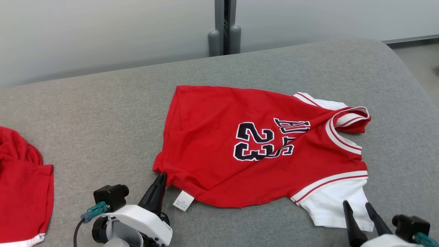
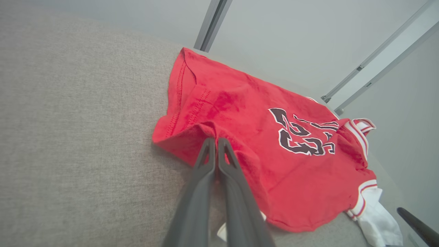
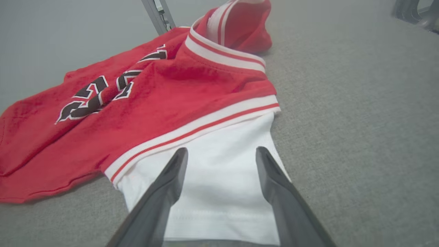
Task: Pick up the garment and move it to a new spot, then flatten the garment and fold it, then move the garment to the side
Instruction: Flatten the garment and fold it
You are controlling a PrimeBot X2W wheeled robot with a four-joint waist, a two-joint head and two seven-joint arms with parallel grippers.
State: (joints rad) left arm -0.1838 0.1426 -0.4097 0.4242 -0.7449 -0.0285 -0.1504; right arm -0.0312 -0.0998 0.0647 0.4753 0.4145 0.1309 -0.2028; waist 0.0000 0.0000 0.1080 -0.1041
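Observation:
The garment [image 1: 212,137] is a red jersey with a black "23", white trim and white sleeves, lying rumpled on the grey padded table [image 1: 103,116]. My left gripper [image 1: 161,175] is shut on the hem at its near left corner; in the left wrist view the red cloth [image 2: 240,103] bunches up around the closed gripper [image 2: 216,140]. My right gripper [image 1: 356,204] stands open over the near white sleeve [image 1: 336,202]. In the right wrist view that gripper [image 3: 221,151] straddles the white sleeve [image 3: 223,192], with the garment [image 3: 164,89] beyond.
A second red garment [image 1: 20,185] lies at the table's left edge. A white label [image 1: 183,200] pokes out from under the hem. A grey post [image 1: 224,34] stands behind the table. The table ends in a rounded corner at the right, with the floor beyond.

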